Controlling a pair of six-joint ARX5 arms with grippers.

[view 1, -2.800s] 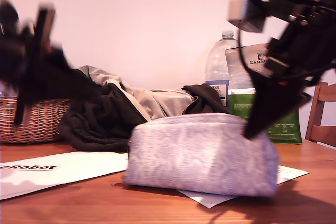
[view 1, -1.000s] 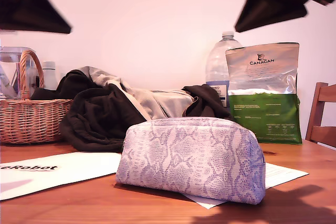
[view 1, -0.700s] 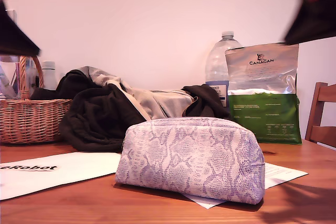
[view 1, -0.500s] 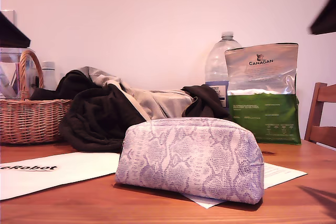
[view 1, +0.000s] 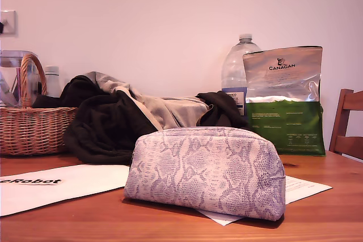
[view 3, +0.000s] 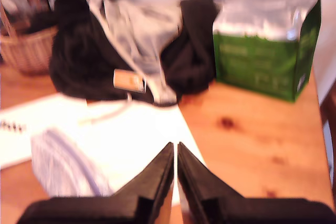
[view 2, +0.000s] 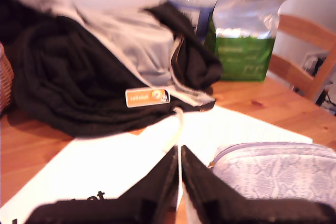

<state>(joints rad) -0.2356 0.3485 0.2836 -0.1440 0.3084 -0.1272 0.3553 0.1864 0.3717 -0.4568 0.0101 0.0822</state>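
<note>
My first gripper [view 2: 179,153] and my second gripper [view 3: 175,146] are hovering clenched, empty; the pouch [view 1: 207,171], at the exterior view's six o'clock, is needing opened jaws

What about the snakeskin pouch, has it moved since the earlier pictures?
Yes. The pouch has slid slightly toward the exterior view's left: its end now reaches less far across the green bag behind it, and more paper shows beside it.

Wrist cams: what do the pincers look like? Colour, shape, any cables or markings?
My first pincer and my second pincer look alike: each has two matte black, wedge-shaped fingers tapering to narrow tips. No cables or markings show on either. The arms themselves are in none of the views.
</note>
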